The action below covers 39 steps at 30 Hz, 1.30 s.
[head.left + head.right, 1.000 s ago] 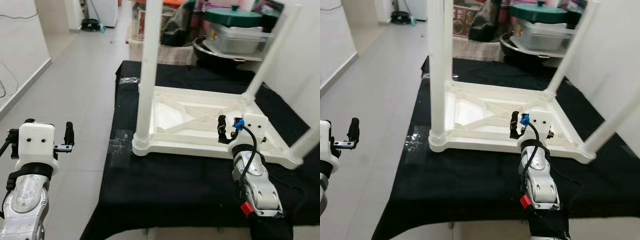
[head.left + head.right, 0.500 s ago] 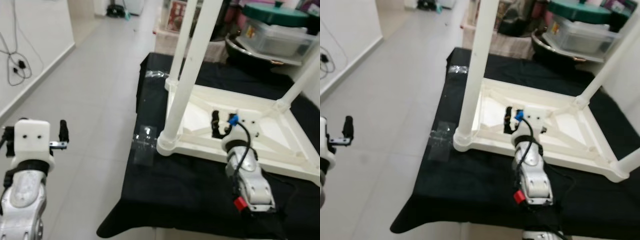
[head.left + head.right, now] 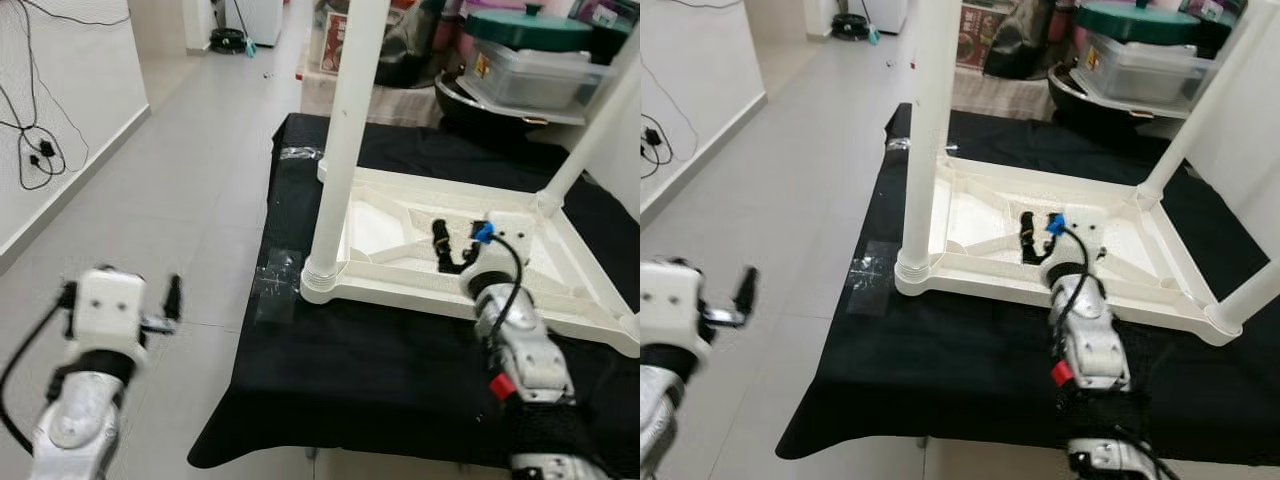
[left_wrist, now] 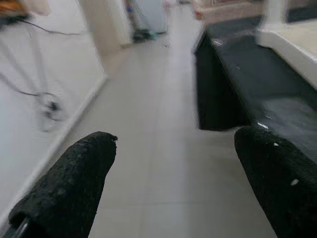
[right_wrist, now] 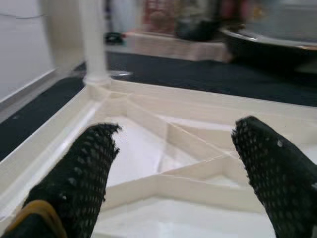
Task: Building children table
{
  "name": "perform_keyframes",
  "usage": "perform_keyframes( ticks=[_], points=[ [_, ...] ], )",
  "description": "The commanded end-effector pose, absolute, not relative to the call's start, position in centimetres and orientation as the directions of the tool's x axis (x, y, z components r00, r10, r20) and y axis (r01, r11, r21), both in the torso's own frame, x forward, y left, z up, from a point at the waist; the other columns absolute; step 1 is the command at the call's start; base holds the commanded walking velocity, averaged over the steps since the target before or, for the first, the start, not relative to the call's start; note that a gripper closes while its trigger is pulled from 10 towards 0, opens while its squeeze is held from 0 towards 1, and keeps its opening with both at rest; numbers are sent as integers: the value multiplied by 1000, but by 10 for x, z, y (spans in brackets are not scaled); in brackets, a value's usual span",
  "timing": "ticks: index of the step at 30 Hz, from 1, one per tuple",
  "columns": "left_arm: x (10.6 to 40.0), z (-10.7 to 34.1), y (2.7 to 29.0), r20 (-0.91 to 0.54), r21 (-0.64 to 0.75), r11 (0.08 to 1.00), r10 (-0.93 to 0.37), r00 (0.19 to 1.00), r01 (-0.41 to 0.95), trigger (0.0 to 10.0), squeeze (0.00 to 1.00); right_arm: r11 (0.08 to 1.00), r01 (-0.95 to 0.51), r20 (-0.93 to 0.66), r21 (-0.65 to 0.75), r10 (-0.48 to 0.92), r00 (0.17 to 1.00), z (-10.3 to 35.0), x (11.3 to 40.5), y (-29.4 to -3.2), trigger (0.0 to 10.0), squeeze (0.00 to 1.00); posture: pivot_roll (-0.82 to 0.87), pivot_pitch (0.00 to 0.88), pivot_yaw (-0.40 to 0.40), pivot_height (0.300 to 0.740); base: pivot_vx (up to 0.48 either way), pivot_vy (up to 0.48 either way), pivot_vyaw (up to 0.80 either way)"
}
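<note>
A white plastic children's table (image 3: pixel 400 292) lies upside down on a black cloth. Its near-left leg (image 3: pixel 345 140) stands upright in its corner socket, and a far-right leg (image 3: pixel 592 125) and a near-right leg (image 3: pixel 1252 288) also stick up. My right gripper (image 3: pixel 452 248) hovers just over the ribbed underside of the tabletop (image 5: pixel 148 148), open, with nothing between its fingers (image 5: pixel 86 168). Off to the left, away from the table, my left gripper (image 3: pixel 120 292) hangs over the floor, open and holding nothing, its fingers (image 4: pixel 74 173) wide apart.
The black cloth (image 3: pixel 350 370) drops off at its left edge onto grey floor tiles (image 3: pixel 180 180). Behind the table stand a clear bin with a green lid (image 3: pixel 530 65) and a dark pan (image 3: pixel 470 108). Cables (image 3: pixel 35 150) hang on the left wall.
The camera has swung, so the whole scene has shifted. My left arm now looks blurred and sits further right and lower in view. My right gripper stays open over the table's underside.
</note>
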<state>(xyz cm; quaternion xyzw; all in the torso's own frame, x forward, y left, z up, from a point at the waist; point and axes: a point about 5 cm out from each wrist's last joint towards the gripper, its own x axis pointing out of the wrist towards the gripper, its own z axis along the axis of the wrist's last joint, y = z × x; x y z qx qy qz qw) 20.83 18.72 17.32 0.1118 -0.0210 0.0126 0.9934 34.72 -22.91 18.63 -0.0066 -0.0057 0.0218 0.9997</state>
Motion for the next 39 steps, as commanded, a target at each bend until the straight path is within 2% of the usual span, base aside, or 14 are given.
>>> perform_keyframes(
  ticks=[1, 2, 5, 6, 8, 9, 10, 11, 12, 14, 23, 26, 30, 39],
  points=[
    [205, 170, 176, 27, 210, 976, -59, 998, 52, 10000, 0, 993, -116, -9, 18, 116, 993, 186, 349, -235, 10000, 94, 156, 99, -122, 740, 0, 0, 0],
    [199, 162, 166, -16, 187, 972, -140, 990, 140, 10000, 0, 974, -222, -28, 40, 223, 974, 190, 350, -239, 10000, 1000, 156, 105, -121, 740, 0, 0, 0],
    [193, 157, 157, -48, 180, 960, -208, 977, 213, 10000, 0, 951, -308, -40, 19, 309, 950, 194, 349, -243, 10000, 1000, 156, 106, -123, 740, 0, 0, 0],
    [187, 152, 148, -77, 150, 947, -277, 958, 285, 10000, 0, 909, -416, -52, 20, 417, 908, 197, 346, -244, 10000, 1000, 157, 112, -122, 740, 0, 0, 0],
    [175, 146, 132, -121, 78, 912, -393, 912, 403, 10000, 0, 808, -589, -72, 29, 589, 805, 200, 336, -242, 10000, 0, 158, 117, -123, 740, 0, 0, 0],
    [175, 146, 132, -121, 78, 912, -393, 912, 403, 10000, 0, 808, -589, -72, 29, 589, 805, 200, 336, -242, 10000, 0, 158, 117, -123, 740, 0, 0, 0],
    [171, 144, 127, -129, 70, 897, -426, 895, 437, 10000, 0, 751, -658, -68, 55, 660, 748, 202, 330, -240, 10000, 0, 156, 119, -121, 740, 0, 0, 0],
    [171, 144, 127, -129, 70, 897, -426, 895, 437, 10000, 0, 751, -658, -68, 55, 660, 748, 202, 330, -240, 10000, 0, 156, 119, -121, 740, 0, 0, 0],
    [167, 144, 121, -132, 54, 876, -469, 873, 479, 10000, 0, 687, -720, -56, 93, 726, 686, 203, 326, -237, 10000, 0, 154, 120, -121, 740, 0, 0, 0],
    [161, 144, 112, -134, 21, 843, -531, 837, 538, 10000, 0, 626, -773, -36, 99, 779, 626, 205, 325, -231, 10000, 0, 157, 123, -119, 740, 0, 0, 0],
    [156, 149, 107, -103, 21, 831, -551, 828, 556, 10000, 0, 572, -812, 39, 116, 814, 579, 215, 347, -204, 10000, 0, 168, 124, -121, 740, 0, 0, 0],
    [153, 149, 108, -100, 32, 835, -544, 833, 549, 10000, 0, 519, -847, 54, 113, 848, 527, 215, 356, -182, 10000, 0, 174, 137, -124, 740, 0, 0, 0],
    [151, 149, 108, -102, 35, 833, -547, 831, 552, 10000, 0, 496, -862, 61, 100, 862, 503, 215, 359, -171, 10000, 0, 175, 141, -126, 740, 0, 0, 0],
    [148, 149, 105, -112, 39, 823, -560, 821, 567, 10000, 0, 489, -869, 72, 71, 867, 493, 216, 365, -152, 10000, 0, 173, 155, -132, 740, 0, 0, 0]
  ],
)
